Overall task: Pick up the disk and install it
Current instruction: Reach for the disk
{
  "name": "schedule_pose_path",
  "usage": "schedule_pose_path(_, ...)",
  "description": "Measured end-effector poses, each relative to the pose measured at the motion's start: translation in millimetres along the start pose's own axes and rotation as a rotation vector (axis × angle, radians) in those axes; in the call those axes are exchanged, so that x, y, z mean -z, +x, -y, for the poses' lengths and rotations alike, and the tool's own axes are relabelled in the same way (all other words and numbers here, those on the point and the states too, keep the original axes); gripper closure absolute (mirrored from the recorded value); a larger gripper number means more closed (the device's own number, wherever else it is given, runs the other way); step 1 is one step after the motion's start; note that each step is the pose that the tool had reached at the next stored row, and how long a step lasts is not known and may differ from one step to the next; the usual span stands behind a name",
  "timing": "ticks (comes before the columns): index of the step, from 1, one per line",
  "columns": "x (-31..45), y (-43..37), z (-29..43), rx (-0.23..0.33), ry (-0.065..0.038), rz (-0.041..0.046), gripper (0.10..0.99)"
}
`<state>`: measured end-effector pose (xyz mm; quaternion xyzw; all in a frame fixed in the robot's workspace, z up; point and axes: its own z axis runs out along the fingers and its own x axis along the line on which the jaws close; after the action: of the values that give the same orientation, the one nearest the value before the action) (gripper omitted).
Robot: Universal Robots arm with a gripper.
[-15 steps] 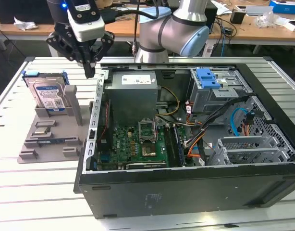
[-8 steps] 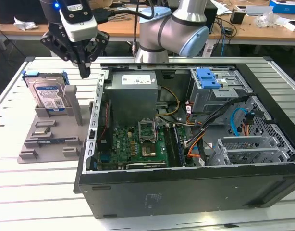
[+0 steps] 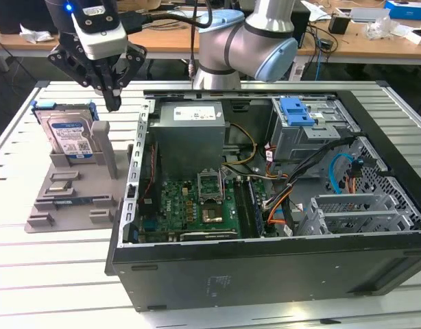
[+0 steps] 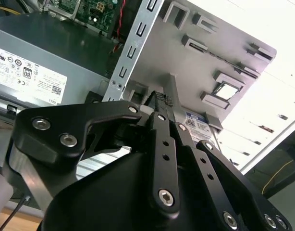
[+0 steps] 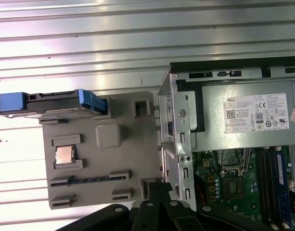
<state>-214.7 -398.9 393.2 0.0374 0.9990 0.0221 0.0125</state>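
Note:
The disk stands upright on its edge in a slot of the grey holder, at the exterior view's left, silver with a white-and-blue label and blue rails. In the first wrist view the disk shows edge-on. My gripper hangs above the holder, just to the right of the disk and apart from it. Its fingers are shut together with nothing between them. In the second wrist view the gripper points down at the holder, and a corner of the disk label shows beside it.
The open computer case lies right of the holder, with the power supply nearest the gripper. A grey drive bay with a blue bracket sits at the case's far right. A small chip rests in the holder.

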Motion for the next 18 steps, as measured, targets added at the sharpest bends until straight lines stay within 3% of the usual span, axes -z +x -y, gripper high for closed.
schedule_pose_path(18, 1.0, 36.1, 2.7, 0.0, 0.0, -0.0001, 0.98)
